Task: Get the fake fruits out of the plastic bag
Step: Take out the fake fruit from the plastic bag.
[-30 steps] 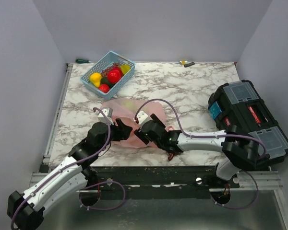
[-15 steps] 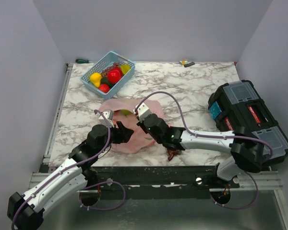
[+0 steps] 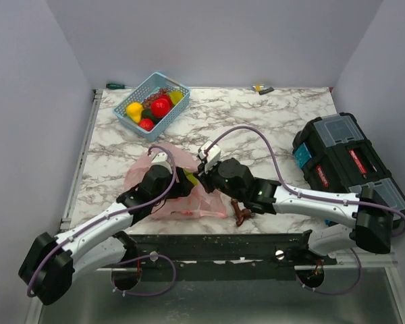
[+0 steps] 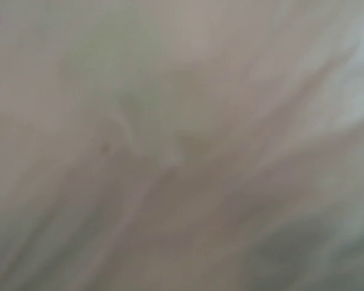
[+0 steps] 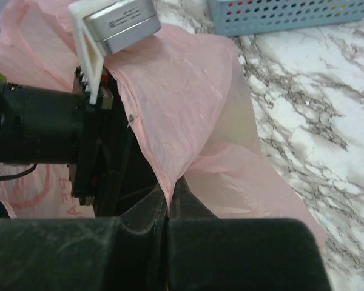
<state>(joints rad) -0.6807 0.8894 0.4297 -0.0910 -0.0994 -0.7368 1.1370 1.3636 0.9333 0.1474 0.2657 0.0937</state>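
Looking down from the overhead camera, I see the plastic bag (image 3: 163,202) lying crumpled on the marble table (image 3: 270,128) near its front edge, with both of my arms meeting over it. My right gripper (image 3: 201,178) is fully closed, and the right wrist view shows what it has: the two dark fingers (image 5: 242,254) are pressed together on a fold of the thin pink film, which rises out of the pinch in a taut ridge. My left gripper (image 3: 177,183) reaches into the bag from the other side, and the film drapes over its fingertips, so, though it stands more than half open, I cannot tell whether it touches anything. Its own wrist camera gives me only a blurred wash of pale pink plastic. One yellow-green fruit (image 3: 191,178) shows at the top of the bag, right between the two grippers. The other fake fruits (image 3: 160,106) sit in the light blue basket (image 3: 150,86) at the far left of the table, close behind the bag: red ones and a yellow one among them. A small brown metal piece (image 3: 241,213) lies just beside the bag's right edge, under my right arm, and a black toolbox (image 3: 347,169) stands on the right side.
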